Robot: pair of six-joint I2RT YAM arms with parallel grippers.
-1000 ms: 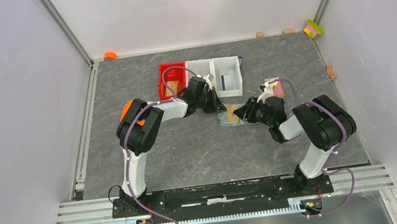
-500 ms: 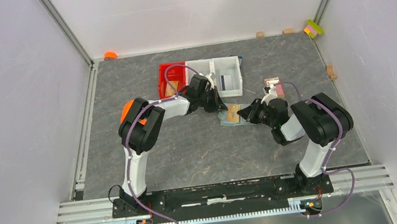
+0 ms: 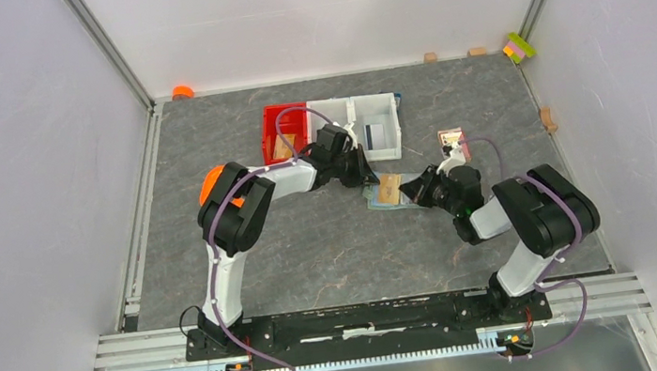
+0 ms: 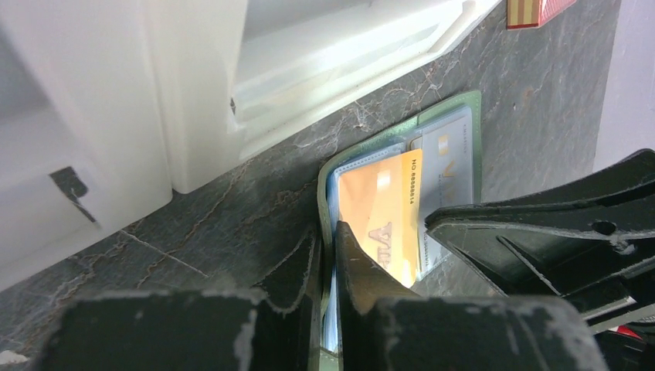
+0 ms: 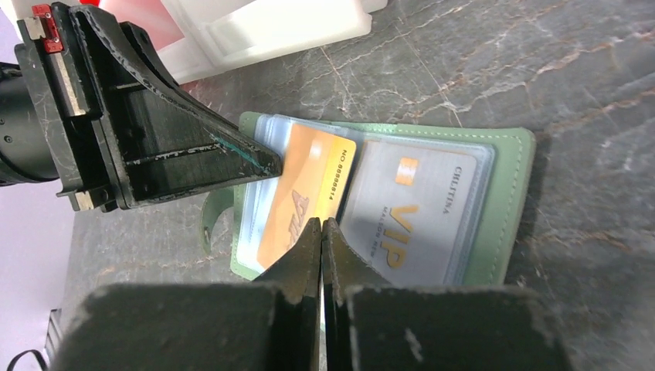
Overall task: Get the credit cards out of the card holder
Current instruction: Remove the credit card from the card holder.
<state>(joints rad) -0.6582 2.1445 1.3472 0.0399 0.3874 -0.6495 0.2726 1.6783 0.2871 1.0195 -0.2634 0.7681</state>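
Note:
The sage-green card holder (image 5: 511, 197) lies open on the table, also seen from above (image 3: 370, 203). A tan-gold credit card (image 5: 309, 174) sticks out slantwise across its fold. A grey VIP card (image 5: 425, 220) sits in the right pocket, and a pale blue one (image 5: 249, 224) in the left. My right gripper (image 5: 320, 225) is shut, its tips resting on the gold card's near edge. My left gripper (image 4: 328, 230) is closed on the holder's left edge, with green rim and pale sleeve showing between its fingers. Its finger (image 5: 178, 147) comes in from the left.
A red bin (image 3: 283, 134) and white bins (image 3: 376, 128) stand just behind the left gripper, close to the holder. A pink square item (image 3: 453, 142) lies behind the right gripper. Small blocks (image 3: 520, 46) and an orange object (image 3: 182, 92) sit along the back wall.
My right gripper's jaws have closed from part-open to shut at the gold card, and the right arm has moved only slightly. The left gripper has stayed at the holder's edge.

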